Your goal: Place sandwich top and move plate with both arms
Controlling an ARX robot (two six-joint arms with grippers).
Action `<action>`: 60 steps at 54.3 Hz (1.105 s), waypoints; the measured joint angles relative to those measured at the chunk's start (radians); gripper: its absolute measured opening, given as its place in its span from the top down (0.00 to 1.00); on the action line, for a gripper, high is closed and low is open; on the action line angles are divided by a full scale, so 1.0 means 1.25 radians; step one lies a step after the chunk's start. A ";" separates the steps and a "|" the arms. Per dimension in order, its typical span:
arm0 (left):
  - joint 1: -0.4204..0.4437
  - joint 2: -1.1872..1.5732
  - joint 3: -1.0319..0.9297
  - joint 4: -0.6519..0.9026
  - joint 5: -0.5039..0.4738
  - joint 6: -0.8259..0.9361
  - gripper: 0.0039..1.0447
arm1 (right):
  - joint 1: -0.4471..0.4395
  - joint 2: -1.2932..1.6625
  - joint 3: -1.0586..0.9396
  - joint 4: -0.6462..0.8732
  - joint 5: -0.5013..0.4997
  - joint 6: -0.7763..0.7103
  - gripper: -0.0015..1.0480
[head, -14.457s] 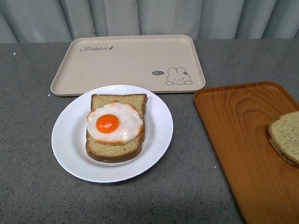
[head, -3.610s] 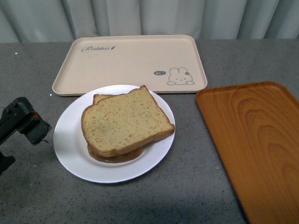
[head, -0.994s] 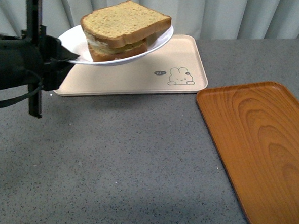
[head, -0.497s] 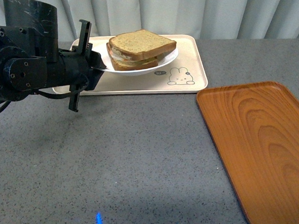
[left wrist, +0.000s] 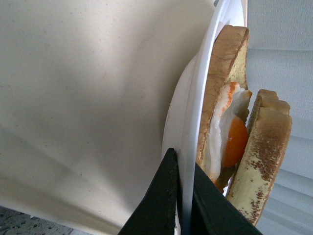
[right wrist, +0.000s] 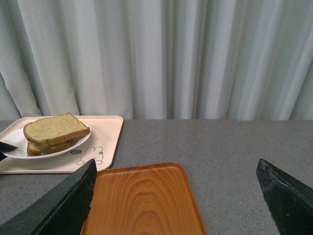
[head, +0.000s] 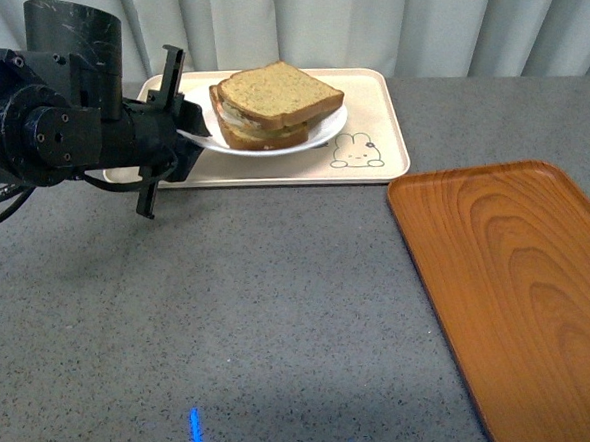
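The sandwich top lies on the egg slice on the white plate, which is low over the beige rabbit tray; I cannot tell whether they touch. My left gripper is shut on the plate's left rim. In the left wrist view both black fingers pinch the plate edge, with the sandwich top beyond the fried egg. My right gripper hangs open and empty over the wooden tray, far from the sandwich top and plate.
An orange-brown wooden tray lies at the right on the grey table. The beige tray sits at the back left, before a pale curtain. My left arm's bulky black body stands left of the plate.
The left gripper has lowered the plate with the sandwich a little further toward the beige tray and levelled it. The arm has shifted only slightly.
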 joint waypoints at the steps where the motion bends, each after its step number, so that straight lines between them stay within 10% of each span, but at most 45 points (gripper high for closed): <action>1: 0.000 -0.001 -0.003 0.001 0.000 0.001 0.82 | 0.000 0.000 0.000 0.000 0.000 0.000 0.09; 26: 0.029 -0.214 -0.210 0.003 -0.071 0.048 0.04 | 0.000 0.000 0.000 0.000 0.000 0.000 0.09; 54: 0.215 -0.647 -0.623 -0.085 -0.142 0.199 0.06 | 0.000 0.000 0.000 0.000 0.000 0.000 0.09; 60: 0.221 -0.599 -0.697 0.173 -0.074 0.398 0.22 | 0.000 0.000 0.000 0.000 0.000 0.000 0.09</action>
